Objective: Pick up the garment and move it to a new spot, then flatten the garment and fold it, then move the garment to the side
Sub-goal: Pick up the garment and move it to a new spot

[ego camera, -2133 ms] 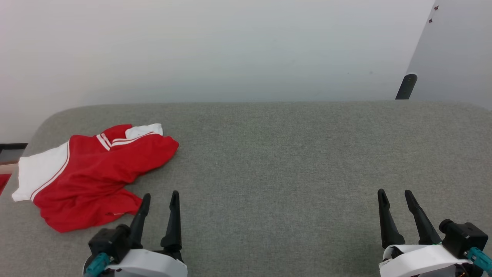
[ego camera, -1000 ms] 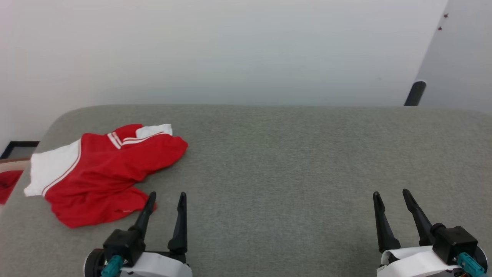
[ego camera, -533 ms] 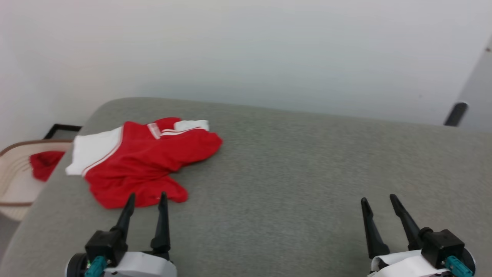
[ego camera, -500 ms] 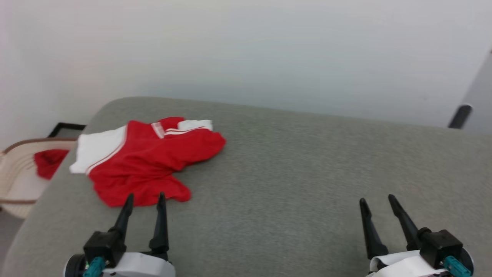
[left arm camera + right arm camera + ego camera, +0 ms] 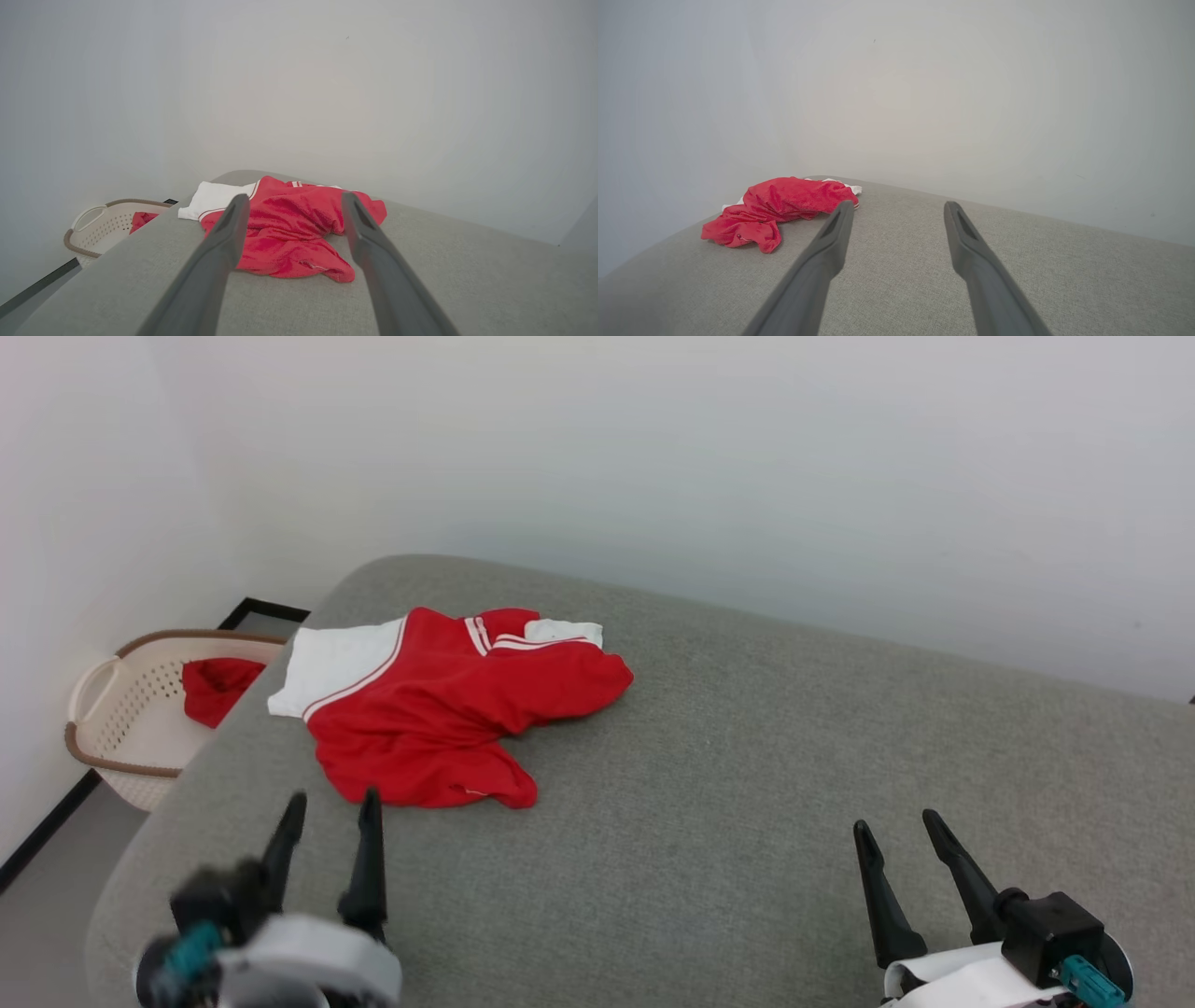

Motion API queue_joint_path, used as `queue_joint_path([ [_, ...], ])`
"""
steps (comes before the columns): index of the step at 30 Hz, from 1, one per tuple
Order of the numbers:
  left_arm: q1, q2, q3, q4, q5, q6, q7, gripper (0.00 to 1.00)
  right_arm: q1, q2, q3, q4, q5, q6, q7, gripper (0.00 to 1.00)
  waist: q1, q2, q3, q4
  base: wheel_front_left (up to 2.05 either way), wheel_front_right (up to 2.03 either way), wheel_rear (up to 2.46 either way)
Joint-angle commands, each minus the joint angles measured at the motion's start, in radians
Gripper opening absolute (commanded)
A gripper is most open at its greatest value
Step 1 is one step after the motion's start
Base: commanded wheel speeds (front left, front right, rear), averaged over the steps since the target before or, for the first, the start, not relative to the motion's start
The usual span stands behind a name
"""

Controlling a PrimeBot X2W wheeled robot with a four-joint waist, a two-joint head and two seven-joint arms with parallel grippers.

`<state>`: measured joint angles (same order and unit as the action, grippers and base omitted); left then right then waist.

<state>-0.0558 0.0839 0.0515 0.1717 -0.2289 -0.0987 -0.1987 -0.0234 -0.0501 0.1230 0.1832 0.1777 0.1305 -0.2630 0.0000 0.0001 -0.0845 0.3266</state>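
The garment (image 5: 439,709), red with white sleeves and striped trim, lies crumpled on the left part of the grey padded surface (image 5: 747,775). My left gripper (image 5: 334,807) hovers open just short of its near hem, nothing between the fingers. In the left wrist view the garment (image 5: 289,228) sits straight ahead between and beyond my open left gripper (image 5: 292,200). My right gripper (image 5: 894,829) stands open at the lower right, far from the cloth. In the right wrist view the garment (image 5: 777,207) lies off to the left of the open right gripper (image 5: 899,207).
A cream wicker basket (image 5: 131,709) with a small red cloth lump (image 5: 217,686) stands on the floor off the surface's left end. White walls close in behind and to the left. The surface's rounded left edge drops off near my left gripper.
The head camera has turned left, bringing the basket and the left wall into view. My left gripper now points at the garment's near hem. The garment itself has not been touched.
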Motion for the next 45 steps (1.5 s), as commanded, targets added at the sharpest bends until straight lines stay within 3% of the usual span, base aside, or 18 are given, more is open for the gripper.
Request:
queue_joint_path([
  [1,-0.024,0.011,0.003,-0.002,-0.015,-0.009,0.022,1.0,-0.006,0.0,0.002,-0.003,-0.003,0.001,0.002,1.0,0.0,-0.0001,0.02,-0.018,0.0,0.0,0.0],
  [11,-0.266,0.175,0.061,-0.025,-0.188,-0.027,0.355,1.0,-0.055,-0.007,0.004,-0.031,-0.033,0.0,0.019,1.0,0.0,-0.0001,0.167,-0.133,0.0,0.0,0.0],
  [19,-0.484,0.302,0.076,0.07,-0.288,-0.026,0.646,1.0,-0.125,-0.034,0.01,-0.061,-0.031,0.0,0.02,1.0,0.0,-0.0001,0.316,-0.208,0.0,0.0,0.0],
  [25,-0.619,0.36,0.055,0.176,-0.319,-0.01,0.842,1.0,-0.17,-0.05,0.015,-0.081,-0.026,0.0,0.018,1.0,0.0,-0.0001,0.412,-0.243,0.0,0.0,0.0],
  [36,-0.758,0.402,0.018,0.337,-0.343,0.061,1.115,1.0,-0.222,-0.064,0.025,-0.109,-0.023,0.0,0.011,1.0,0.0,-0.0001,0.53,-0.284,0.0,0.0,0.0],
  [45,-0.783,0.397,-0.014,0.442,-0.326,0.103,1.183,1.0,-0.259,-0.073,0.037,-0.148,-0.026,0.0,0.025,1.0,0.0,-0.0001,0.594,-0.31,0.0,0.0,0.0],
])
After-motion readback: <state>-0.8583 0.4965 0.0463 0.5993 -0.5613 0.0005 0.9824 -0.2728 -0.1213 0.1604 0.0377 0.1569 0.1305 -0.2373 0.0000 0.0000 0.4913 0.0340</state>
